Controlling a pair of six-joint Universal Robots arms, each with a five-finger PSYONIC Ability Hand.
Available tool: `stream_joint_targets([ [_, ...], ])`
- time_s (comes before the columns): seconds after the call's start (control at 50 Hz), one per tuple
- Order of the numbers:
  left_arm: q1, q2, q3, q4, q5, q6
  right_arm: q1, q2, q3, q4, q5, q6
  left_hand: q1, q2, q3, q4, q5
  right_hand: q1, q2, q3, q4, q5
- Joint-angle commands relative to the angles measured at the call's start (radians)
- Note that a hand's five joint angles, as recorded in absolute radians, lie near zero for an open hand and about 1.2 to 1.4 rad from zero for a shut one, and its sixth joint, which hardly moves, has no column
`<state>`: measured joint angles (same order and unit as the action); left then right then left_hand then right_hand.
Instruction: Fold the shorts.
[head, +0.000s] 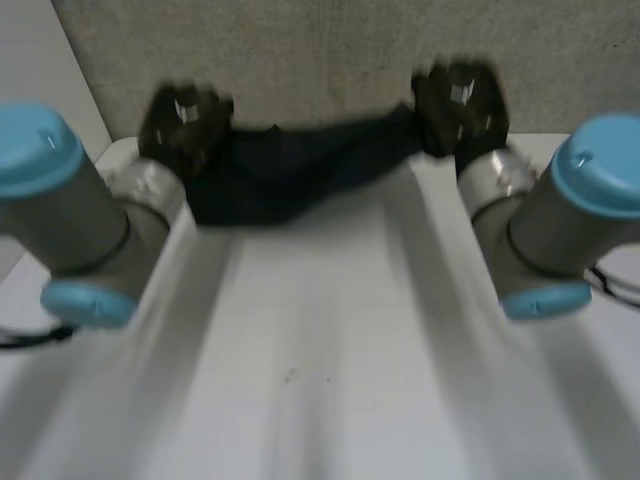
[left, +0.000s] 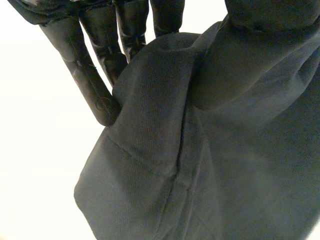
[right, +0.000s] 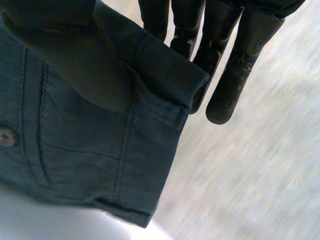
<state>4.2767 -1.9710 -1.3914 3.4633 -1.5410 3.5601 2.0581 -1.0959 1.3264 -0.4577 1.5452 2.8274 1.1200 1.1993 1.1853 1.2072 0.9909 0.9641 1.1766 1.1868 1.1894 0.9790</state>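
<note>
— While the shorts (head: 290, 175) hang stretched between our two hands, how much of the fold can we call done?

— Little that we can see. Our left hand (left: 82, 70) pinches one end of the cloth between its thumb and straight fingers. The cloth drapes down from under the thumb and past the fingertips.

— And the other end?

— Our right hand (right: 235, 75) has it the same way. Its thumb presses on a hemmed corner with the fingers straight behind it, and a small round button (right: 6, 136) shows on the cloth just beyond the thumb.

— So we grip the shorts at both ends?

— Yes. The garment runs as a dark band from one hand to the other and sags lower near our left hand. Both hands hold it out over the white table (head: 330, 360). Whether its lower edge touches the table, we cannot tell.

— Is it doubled over?

— We cannot tell how many layers hang there. No flat, squared stack lies under either hand, so we judge the task under way at best: grasped and spread, but not laid down.

— What is left, then?

— By our reckoning, we have to lay it flat, bring one half over the other, and let go with both hands.
</note>
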Motion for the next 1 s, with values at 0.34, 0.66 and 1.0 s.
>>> stream_joint_targets([
  [0.34,-0.032,0.334,-0.509,-0.046,0.021,0.014,-0.027,-0.082,0.419,0.194,-0.085,-0.016,-0.654,-0.733,-0.719,-0.741,-0.699,0.432,0.22,0.209,0.207,0.243],
  [0.66,0.037,0.463,-0.75,-0.112,0.114,0.003,-0.082,-0.084,0.429,0.266,-0.079,0.145,-0.407,-0.487,-0.473,-0.495,-0.453,0.432,0.22,0.209,0.207,0.243],
  [1.0,0.129,0.305,-0.75,-0.052,0.162,0.014,-0.108,-0.085,0.407,0.326,-0.08,0.165,-0.475,-0.554,-0.54,-0.562,-0.52,0.432,0.22,0.209,0.207,0.243],
])
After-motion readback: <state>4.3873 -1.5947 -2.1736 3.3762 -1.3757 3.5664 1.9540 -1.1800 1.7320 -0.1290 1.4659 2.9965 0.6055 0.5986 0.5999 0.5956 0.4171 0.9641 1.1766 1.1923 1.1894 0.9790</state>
